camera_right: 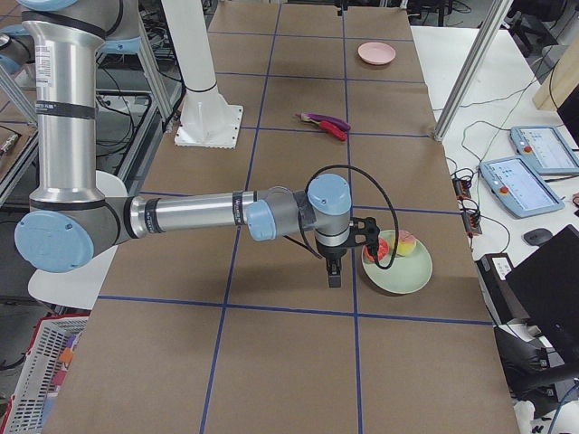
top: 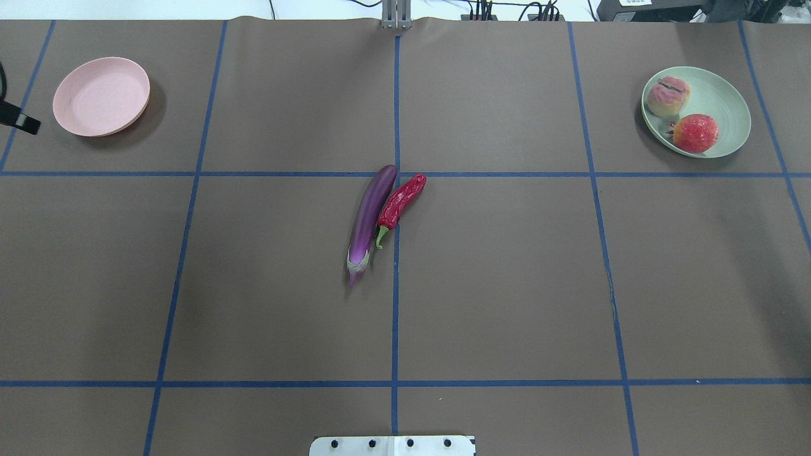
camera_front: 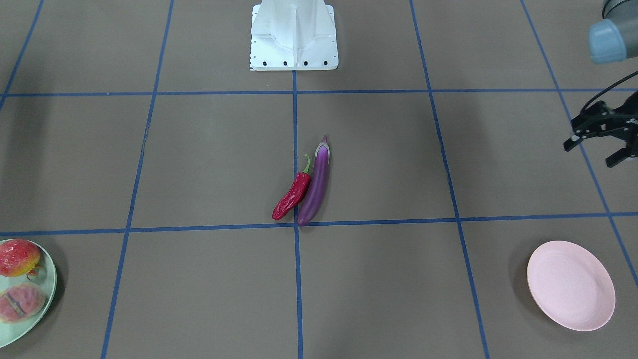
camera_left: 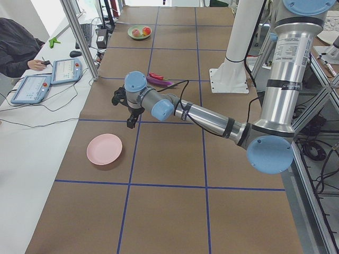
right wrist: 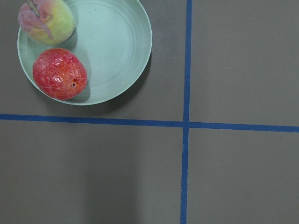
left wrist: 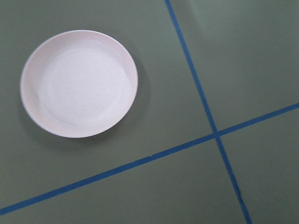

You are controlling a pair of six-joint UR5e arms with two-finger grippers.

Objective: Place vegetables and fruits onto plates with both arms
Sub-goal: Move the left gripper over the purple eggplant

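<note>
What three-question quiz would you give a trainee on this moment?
1. True or false: the chili touches the eggplant.
2. What lies on the mint plate? A: chili and eggplant. B: peach and pomegranate. C: nothing.
3. Fill in: the ___ plate holds nothing.
Key: 1 true. 2 B. 3 pink: the pink plate is bare.
</note>
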